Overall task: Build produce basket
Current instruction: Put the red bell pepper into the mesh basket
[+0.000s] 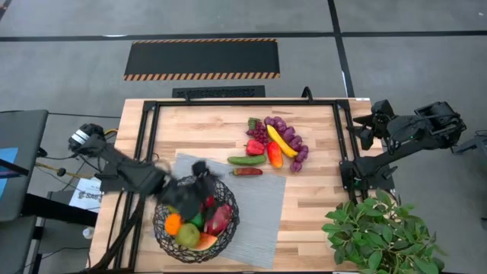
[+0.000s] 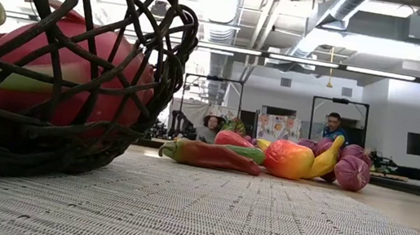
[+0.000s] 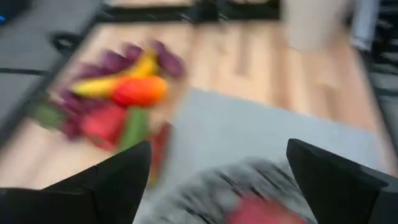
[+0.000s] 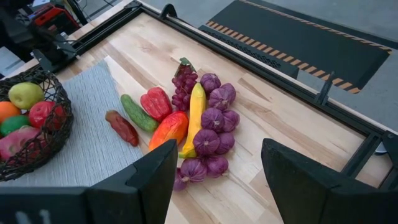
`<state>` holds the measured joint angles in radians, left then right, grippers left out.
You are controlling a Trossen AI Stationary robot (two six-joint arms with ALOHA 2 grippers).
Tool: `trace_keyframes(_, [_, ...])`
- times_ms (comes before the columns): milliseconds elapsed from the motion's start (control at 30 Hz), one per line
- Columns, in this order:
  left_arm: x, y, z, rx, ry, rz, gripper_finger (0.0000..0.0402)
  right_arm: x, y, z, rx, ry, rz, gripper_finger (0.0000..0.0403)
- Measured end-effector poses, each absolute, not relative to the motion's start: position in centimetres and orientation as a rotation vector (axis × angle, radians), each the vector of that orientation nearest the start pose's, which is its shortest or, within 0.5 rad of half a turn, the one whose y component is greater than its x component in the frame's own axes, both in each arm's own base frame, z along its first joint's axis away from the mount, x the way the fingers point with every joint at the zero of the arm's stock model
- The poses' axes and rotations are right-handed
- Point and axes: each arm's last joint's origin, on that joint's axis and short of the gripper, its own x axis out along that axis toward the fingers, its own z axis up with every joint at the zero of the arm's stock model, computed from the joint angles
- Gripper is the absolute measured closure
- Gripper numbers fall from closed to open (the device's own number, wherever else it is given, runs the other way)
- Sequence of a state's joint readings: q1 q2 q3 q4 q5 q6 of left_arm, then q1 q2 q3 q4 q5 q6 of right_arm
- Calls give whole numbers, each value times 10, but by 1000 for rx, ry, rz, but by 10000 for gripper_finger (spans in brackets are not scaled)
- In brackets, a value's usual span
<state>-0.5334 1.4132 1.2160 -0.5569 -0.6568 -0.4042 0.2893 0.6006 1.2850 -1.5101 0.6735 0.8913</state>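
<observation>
Your left gripper (image 1: pixel 199 171), fingers spread and empty, hovers over the basket (image 1: pixel 163 221) on the grey mat (image 1: pixel 262 209); loose produce (image 1: pixel 275 143) lies ahead on the wooden table (image 1: pixel 205 129). Right gripper (image 4: pixel 214 168), parked aside, gapes.

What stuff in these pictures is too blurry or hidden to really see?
- Left gripper: in the high view it is a dark blur over the basket. The left wrist view shows its fingers apart.
- Fruit pile: smeared by motion in the left wrist view, though pieces can still be told apart there.
- Basket contents: in the low view the basket is cut off by the picture's left edge.
- People beyond the table: too small for detail.
</observation>
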Motion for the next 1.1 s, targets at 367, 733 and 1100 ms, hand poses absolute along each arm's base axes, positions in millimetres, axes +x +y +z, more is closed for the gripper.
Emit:
trace_keyframes(367, [356, -32, 279, 64, 532, 383, 42, 20, -13, 388, 456, 511, -647, 148])
trace_keyframes(733, [427, 23, 204, -40, 337, 411, 42, 19, -13, 387, 452, 515, -649, 148])
trace_keyframes(1100, [455, 31, 174, 39, 586, 679, 42, 19, -13, 387, 450, 514, -651, 148])
